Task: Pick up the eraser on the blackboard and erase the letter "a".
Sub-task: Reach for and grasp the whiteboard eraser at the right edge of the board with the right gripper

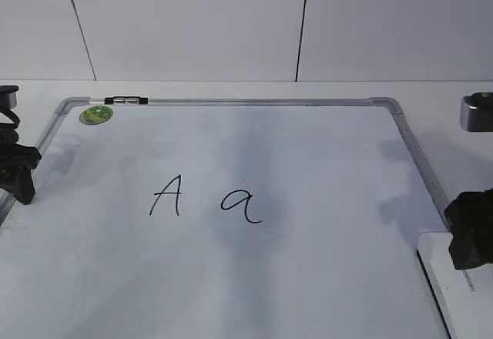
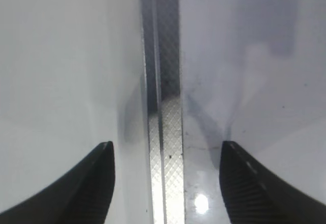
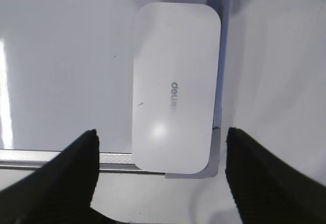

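— White bench and pale wall panels behind it. What lies on the blackboard (image 1: 308, 277)?

— One eraser (image 3: 175, 89), white and glossy, flat in the board's near right corner. From the right wrist camera its long side runs along the right frame rail and its near end overlaps the bottom rail. In the exterior view only a sliver of it shows at the lower right.

— And the writing?

— Two letters, side by side near the board's middle: one capital "A" (image 1: 166, 195) and, just to its right, one letter "a" (image 1: 241, 203). One marker (image 1: 125, 100) lies on the far frame rail, near the far left corner, with one green sticker (image 1: 96, 114) just beside it on the board.

— The arms?

— Right gripper (image 3: 163, 178) hangs over the eraser, pointing down, jaws spread wide — one on either side of the eraser's near end, neither touching it. Left gripper (image 2: 168, 183) hovers above the left frame rail, jaws apart, nothing between them but the rail below.

— Room to move?

— Open white surface lies between the eraser's corner and the letters; the eraser is well apart from the "a".
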Controlling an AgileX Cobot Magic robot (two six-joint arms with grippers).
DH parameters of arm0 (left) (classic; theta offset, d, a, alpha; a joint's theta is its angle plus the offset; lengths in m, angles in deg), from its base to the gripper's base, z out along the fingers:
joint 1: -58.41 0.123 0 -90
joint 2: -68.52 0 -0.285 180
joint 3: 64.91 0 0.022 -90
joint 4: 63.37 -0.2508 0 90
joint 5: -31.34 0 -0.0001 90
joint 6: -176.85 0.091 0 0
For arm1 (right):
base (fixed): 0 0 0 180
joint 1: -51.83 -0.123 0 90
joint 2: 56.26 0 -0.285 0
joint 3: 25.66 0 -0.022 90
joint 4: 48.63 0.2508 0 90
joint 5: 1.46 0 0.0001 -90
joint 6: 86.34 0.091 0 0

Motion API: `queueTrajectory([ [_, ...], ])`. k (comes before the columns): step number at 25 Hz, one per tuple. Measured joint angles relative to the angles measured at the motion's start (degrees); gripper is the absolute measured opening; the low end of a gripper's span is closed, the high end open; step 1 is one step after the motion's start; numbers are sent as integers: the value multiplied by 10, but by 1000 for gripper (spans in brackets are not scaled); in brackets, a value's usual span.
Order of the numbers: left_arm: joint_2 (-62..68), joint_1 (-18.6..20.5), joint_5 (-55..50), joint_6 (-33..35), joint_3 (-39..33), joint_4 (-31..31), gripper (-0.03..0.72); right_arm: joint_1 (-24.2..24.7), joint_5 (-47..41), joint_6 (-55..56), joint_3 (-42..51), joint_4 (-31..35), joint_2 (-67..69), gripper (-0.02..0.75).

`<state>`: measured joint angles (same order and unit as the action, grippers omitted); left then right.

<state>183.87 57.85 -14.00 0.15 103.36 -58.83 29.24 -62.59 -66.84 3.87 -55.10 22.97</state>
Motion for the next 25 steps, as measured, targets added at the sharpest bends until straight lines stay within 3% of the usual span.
queueTrajectory([
  [25,11,0,-26,-1,5,9,346,0,0,0,0,0,0,591],
])
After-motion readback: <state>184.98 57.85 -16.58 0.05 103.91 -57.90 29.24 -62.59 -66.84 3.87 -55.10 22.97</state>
